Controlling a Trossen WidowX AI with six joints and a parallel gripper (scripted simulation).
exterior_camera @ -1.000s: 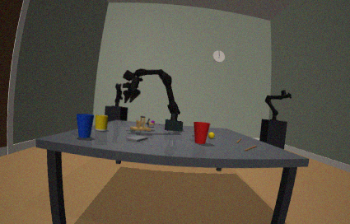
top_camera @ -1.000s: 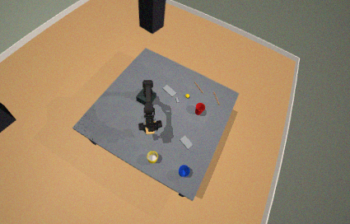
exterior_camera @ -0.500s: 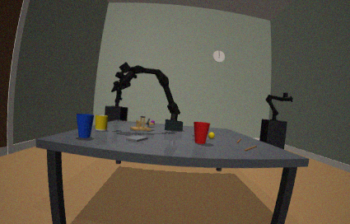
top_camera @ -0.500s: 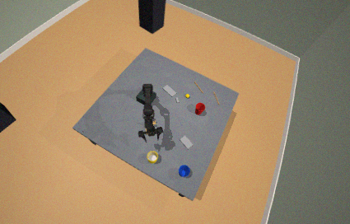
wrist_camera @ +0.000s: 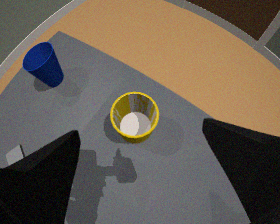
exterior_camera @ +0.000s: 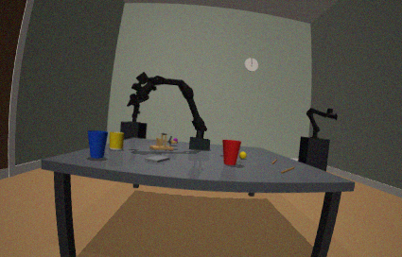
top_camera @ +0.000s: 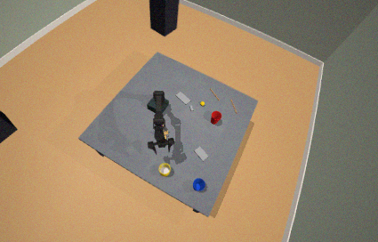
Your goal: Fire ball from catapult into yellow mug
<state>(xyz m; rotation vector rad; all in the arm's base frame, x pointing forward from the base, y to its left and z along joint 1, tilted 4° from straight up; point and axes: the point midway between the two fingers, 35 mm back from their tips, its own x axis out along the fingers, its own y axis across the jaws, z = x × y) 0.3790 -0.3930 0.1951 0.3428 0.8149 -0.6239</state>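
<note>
The wooden catapult (top_camera: pixel 165 133) (exterior_camera: pixel 162 147) stands on the table, mostly hidden below the arm in the top view and out of the wrist view. The small purple ball (exterior_camera: pixel 175 140) shows at the catapult's arm end in the exterior view, apparently in its cup. The yellow mug (top_camera: pixel 164 174) (exterior_camera: pixel 116 141) (wrist_camera: pixel 135 138) stands upright near the table edge, with a white inner bottom and no purple ball in it. My gripper (top_camera: pixel 163 151) (exterior_camera: pixel 131 102) (wrist_camera: pixel 143 131) is wide open and empty, high above the table between catapult and mug.
A blue cup (top_camera: pixel 198 184) (exterior_camera: pixel 97 144) (wrist_camera: pixel 52 70) stands near the yellow mug. A red cup (top_camera: pixel 215 117) (exterior_camera: pixel 231 152) and yellow ball (top_camera: pixel 202 103) (exterior_camera: pixel 243 155) stand farther off. Grey plates (top_camera: pixel 183 98) (top_camera: pixel 201 153) (exterior_camera: pixel 157 159) and thin sticks (top_camera: pixel 214 94) (top_camera: pixel 234 106) lie on the table.
</note>
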